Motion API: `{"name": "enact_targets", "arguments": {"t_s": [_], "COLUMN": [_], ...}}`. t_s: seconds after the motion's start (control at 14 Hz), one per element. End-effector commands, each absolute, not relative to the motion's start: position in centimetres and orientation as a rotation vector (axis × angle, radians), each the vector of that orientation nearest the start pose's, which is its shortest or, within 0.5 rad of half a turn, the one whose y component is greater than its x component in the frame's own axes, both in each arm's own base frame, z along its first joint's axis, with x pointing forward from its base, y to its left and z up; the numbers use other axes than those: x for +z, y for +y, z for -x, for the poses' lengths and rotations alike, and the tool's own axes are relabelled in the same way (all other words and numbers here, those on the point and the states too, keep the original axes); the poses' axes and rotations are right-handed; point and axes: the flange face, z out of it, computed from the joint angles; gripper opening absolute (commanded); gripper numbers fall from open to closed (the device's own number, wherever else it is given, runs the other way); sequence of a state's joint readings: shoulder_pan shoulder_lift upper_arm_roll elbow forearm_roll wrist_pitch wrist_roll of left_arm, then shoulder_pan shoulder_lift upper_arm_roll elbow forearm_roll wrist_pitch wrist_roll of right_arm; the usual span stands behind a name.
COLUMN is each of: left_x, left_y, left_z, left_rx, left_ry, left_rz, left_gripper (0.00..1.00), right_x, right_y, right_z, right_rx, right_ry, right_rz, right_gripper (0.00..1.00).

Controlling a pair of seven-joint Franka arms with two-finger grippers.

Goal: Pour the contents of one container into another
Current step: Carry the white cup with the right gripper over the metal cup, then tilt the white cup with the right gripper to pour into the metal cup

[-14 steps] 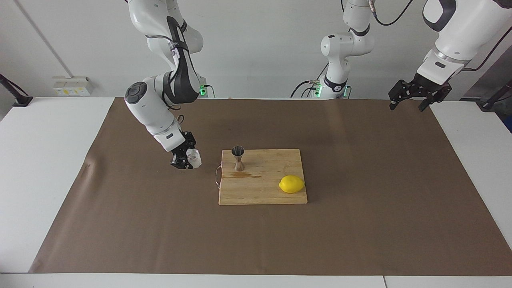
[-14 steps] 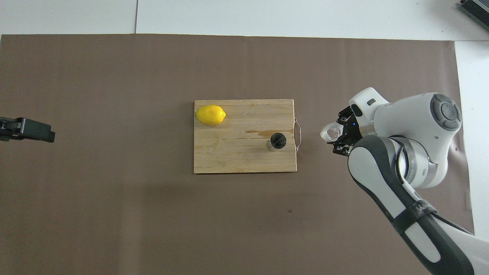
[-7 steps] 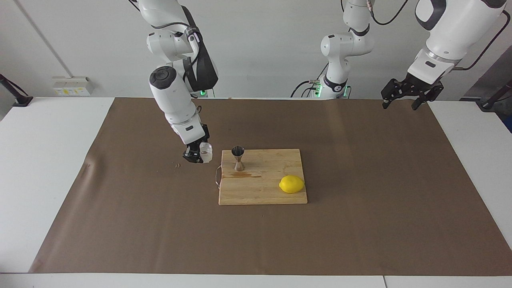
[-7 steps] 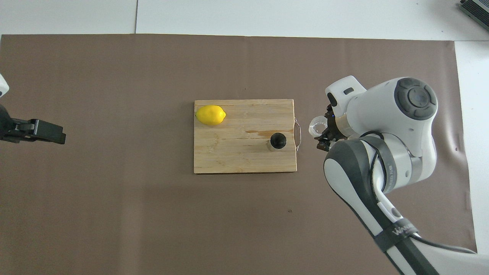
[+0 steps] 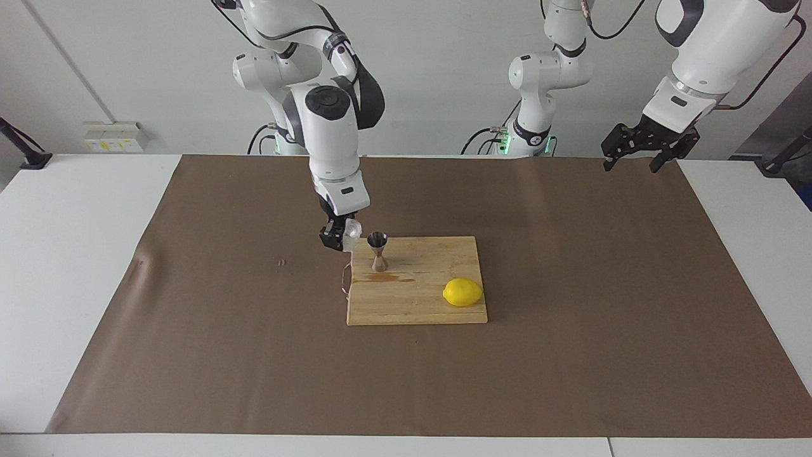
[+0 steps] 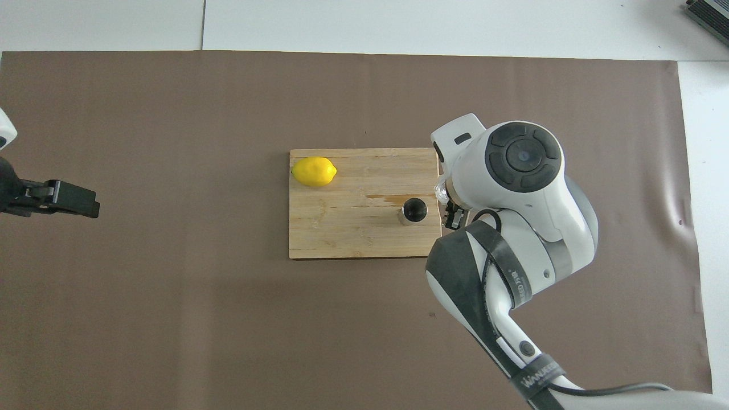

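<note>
The steel hourglass jigger stands upright on the wooden cutting board, near the board's edge toward the right arm's end; it also shows in the overhead view. My right gripper is shut on the small clear glass cup and holds it in the air over the board's wire handle, close beside the jigger's rim. In the overhead view the right arm hides most of the cup. My left gripper is open and empty, waiting high over the left arm's end of the table.
A yellow lemon lies on the board's corner toward the left arm's end. A wet streak marks the board by the jigger's foot. Brown paper covers the table. The left gripper shows at the overhead view's edge.
My right gripper has carried the glass cup up and along toward the board, from over the paper to beside the jigger. The left gripper has shifted slightly.
</note>
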State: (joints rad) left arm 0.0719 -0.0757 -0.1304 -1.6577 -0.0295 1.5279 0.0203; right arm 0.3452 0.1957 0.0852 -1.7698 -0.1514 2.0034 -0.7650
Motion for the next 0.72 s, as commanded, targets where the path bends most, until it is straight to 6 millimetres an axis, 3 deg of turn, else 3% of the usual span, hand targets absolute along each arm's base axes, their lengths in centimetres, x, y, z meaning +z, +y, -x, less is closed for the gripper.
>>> {"name": "enact_targets", "arguments": {"t_s": [0.0,0.07,0.21,0.64], "left_x": [62.2,62.2,62.2,62.2], "left_y": [-3.6,-3.8,-3.7,-3.2], "left_z": [-51.5,-51.5,-51.5,-51.5], "left_rx": [0.095,0.093,0.098,0.098], "left_ry": [0.099,0.104,0.102,0.085], "left_rz": [3.134,3.133,3.135,3.134], "left_gripper": [1.0,1.0,1.0,1.0], "right_x": [45.6,45.7,45.5,43.6], "right_y": [26.6,26.6,28.7,29.6], "right_z": [-58.9,-59.1,-58.1,-56.0], "right_rx": [0.018,0.044,0.069,0.267], "right_ry": [-1.944,-1.959,-2.069,-2.321], "right_rz": [2.71,2.723,2.705,2.674], "right_gripper": [0.0,0.0,0.0,0.0]}}
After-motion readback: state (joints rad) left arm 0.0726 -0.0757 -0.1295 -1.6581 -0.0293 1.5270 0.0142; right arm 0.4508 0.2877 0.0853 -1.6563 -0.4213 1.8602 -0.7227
